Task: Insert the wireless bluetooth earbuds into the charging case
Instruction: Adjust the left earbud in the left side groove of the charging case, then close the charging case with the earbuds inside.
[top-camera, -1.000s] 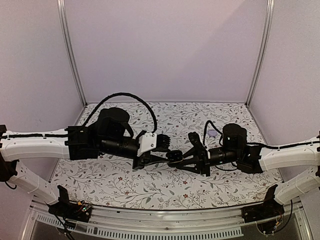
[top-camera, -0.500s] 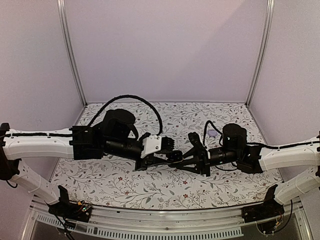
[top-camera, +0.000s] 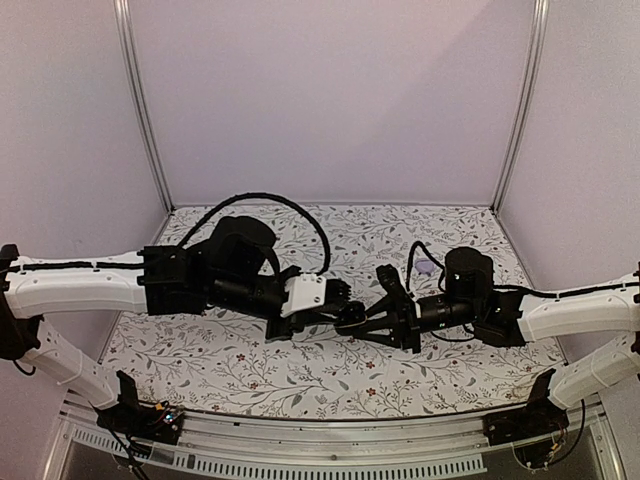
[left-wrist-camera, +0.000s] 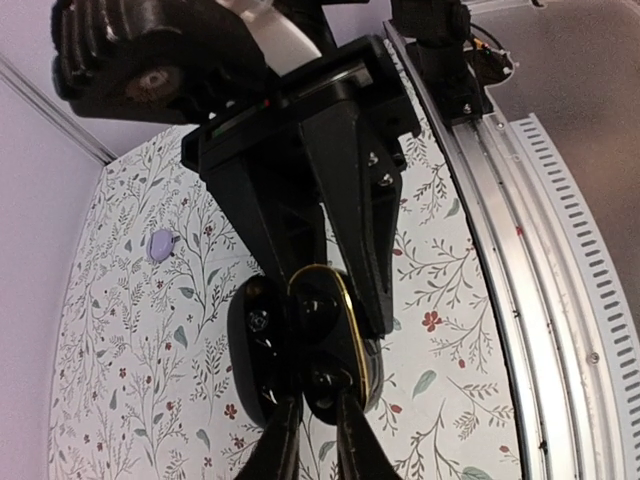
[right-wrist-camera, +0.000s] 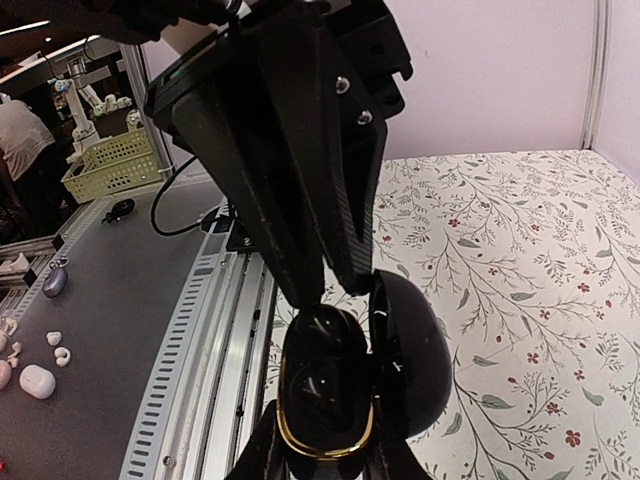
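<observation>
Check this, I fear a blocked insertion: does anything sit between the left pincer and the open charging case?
Nothing visible does. The left pincer has its tips right at the gold-rimmed mouth of the charging case, lid swung aside; the right pincer grips the case from the opposite side.

The charging case (left-wrist-camera: 315, 320) is glossy black plastic, gold-trimmed, over matt printed cloth (left-wrist-camera: 130, 330)

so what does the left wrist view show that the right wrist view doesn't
Only the left wrist view: a small lavender piece lying on the patterned cloth. Only the right wrist view: a yellow basket and a person beyond the table. Both: the open charging case with its gold rim, above the cloth, and the metal rail at the table's edge.
</observation>
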